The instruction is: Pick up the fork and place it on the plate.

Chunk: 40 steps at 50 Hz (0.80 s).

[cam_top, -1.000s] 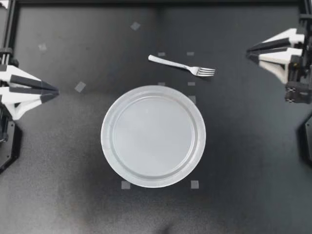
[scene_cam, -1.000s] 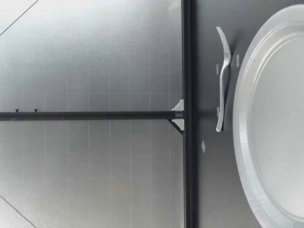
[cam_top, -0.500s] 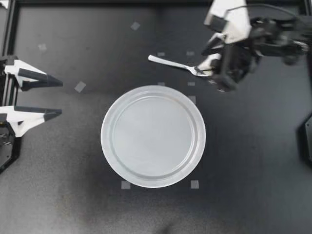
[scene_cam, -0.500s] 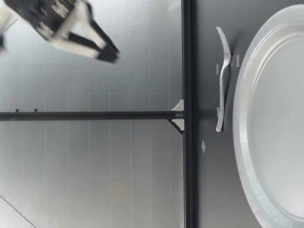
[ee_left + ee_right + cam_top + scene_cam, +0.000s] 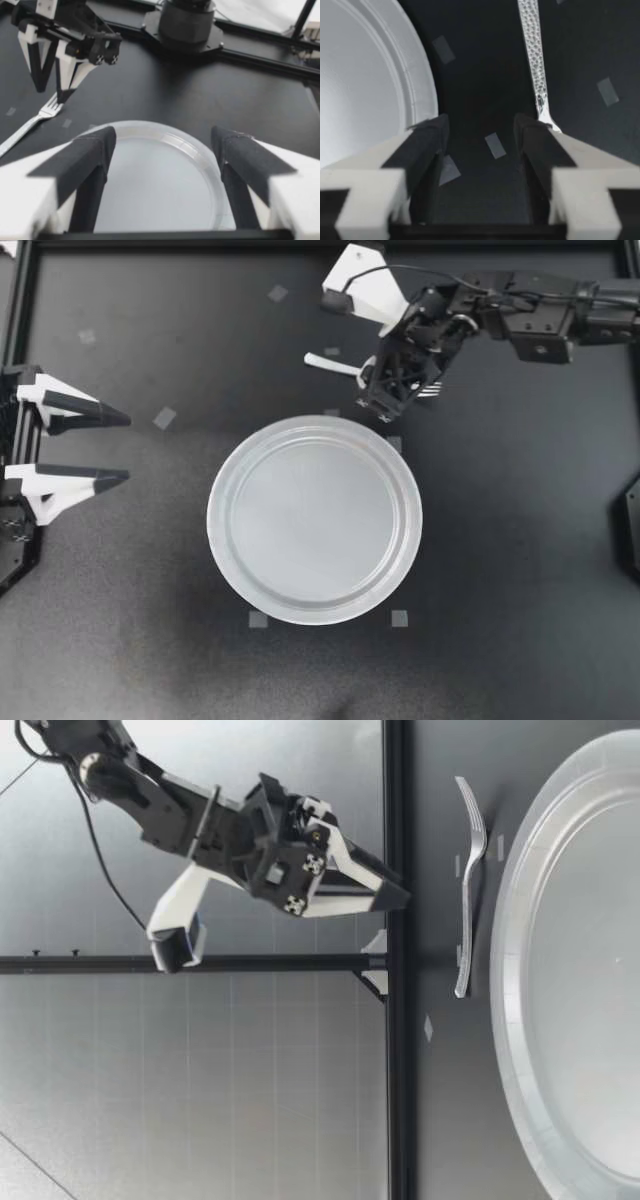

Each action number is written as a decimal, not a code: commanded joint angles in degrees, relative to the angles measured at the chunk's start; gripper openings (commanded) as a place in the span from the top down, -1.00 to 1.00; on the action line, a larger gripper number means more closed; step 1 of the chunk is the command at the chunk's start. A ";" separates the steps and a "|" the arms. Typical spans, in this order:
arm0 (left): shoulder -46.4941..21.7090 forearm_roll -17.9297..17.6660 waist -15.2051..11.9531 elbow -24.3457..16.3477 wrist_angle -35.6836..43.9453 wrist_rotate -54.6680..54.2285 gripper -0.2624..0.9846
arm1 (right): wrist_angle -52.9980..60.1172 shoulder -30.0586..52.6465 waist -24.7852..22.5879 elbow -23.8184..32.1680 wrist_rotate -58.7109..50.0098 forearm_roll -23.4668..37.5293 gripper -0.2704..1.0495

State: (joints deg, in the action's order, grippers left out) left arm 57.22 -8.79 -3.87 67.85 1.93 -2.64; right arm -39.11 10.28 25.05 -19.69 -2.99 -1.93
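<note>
**Just over the fork, right gripper spread and holding nothing**

Seen from above, my right gripper (image 5: 386, 400) reaches in over the fork (image 5: 330, 363), which lies flat on the black table (image 5: 520, 590) beyond the far rim of the plate (image 5: 216, 515). The fork is near the plate but does not touch it. The gripper body covers the middle of the fork, so only the handle end shows on one side and a little of the tines on the other.

The right wrist camera shows the two fingers well apart, with only bare table and grey tape marks (image 5: 495, 145) between them. The fork's dimpled handle runs ahead of one finger, and its neck passes right at that fingertip, so the tines are hidden behind it. The plate's rim curves just beside the other finger. Nothing is pinched.

From the left wrist camera, the right gripper's fingertips point down, close over the head of the fork. I cannot tell whether they touch it. The low camera shows the same gripper tilted down toward the table, on the far side of the fork.

My left gripper (image 5: 128, 448) sits at its own side of the table, well apart from the plate. Its fingers are spread wide and empty. The plate itself has nothing on it.
</note>
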 commanded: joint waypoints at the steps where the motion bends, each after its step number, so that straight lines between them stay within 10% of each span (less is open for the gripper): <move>1: -0.18 -0.09 0.26 -0.35 1.14 0.00 -0.46 | -0.88 0.18 1.05 2.02 -0.88 0.00 -0.20; 40: -0.18 -0.09 2.55 1.14 3.43 -0.26 -0.46 | -5.10 8.79 4.83 7.38 8.26 1.23 -0.15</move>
State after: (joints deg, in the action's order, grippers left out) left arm 57.22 -8.79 -1.49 69.52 4.75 -2.81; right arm -44.12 20.04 29.27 -13.80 5.19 -0.79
